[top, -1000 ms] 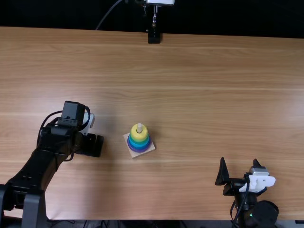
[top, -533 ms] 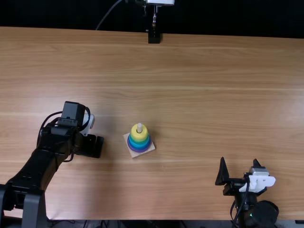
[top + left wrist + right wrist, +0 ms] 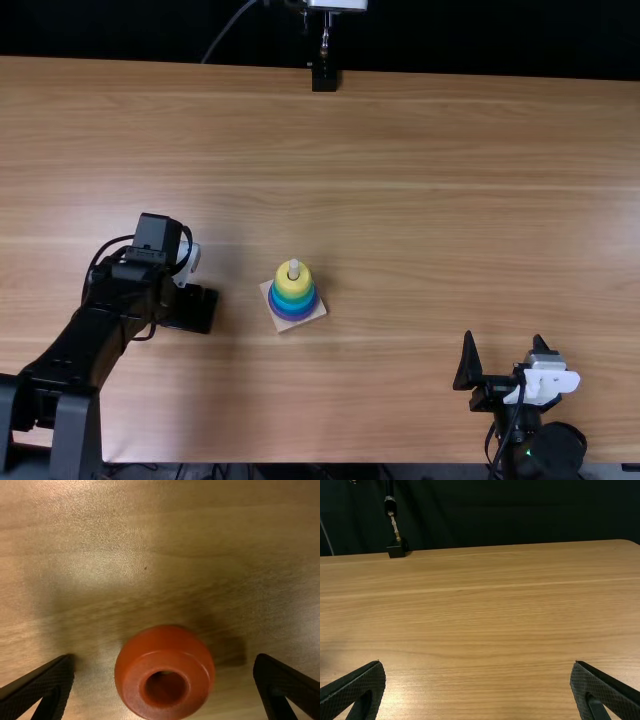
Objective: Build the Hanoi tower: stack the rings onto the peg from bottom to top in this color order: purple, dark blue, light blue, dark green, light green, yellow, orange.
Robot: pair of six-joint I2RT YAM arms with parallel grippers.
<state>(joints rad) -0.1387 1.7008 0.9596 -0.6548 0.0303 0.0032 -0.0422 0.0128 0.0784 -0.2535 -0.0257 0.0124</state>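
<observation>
**Wooden table (image 3: 420, 180) carries a tower (image 3: 292, 302) 1 ring short**

Behind the table's far edge hangs a dark backdrop (image 3: 480, 40). The left gripper (image 3: 164, 660) is released, its 2 fingers (image 3: 50, 680) apart, with the orange ring (image 3: 165, 642) lying on the table between them, touching neither. The tower stands near the middle, to the right of that gripper, its yellow ring (image 3: 292, 287) uppermost and the peg (image 3: 294, 267) poking through; I cannot sort out every band below. The right gripper (image 3: 477, 664) is also spread and holds nothing.

The next move is probably to grasp the orange ring. Closing off-centre could roll or pinch out that small, rounded piece. A tilted grip would likely make the hole miss the peg, and because so little peg projects, the ring could perch on its tip or tumble off. A low sideways carry might clip the tower and shift its base (image 3: 313, 315).

The tower sits well in from the table's edges, leaving wood all round for approach. The right gripper lies well apart, near the near edge, so a collision seems unlikely.
</observation>
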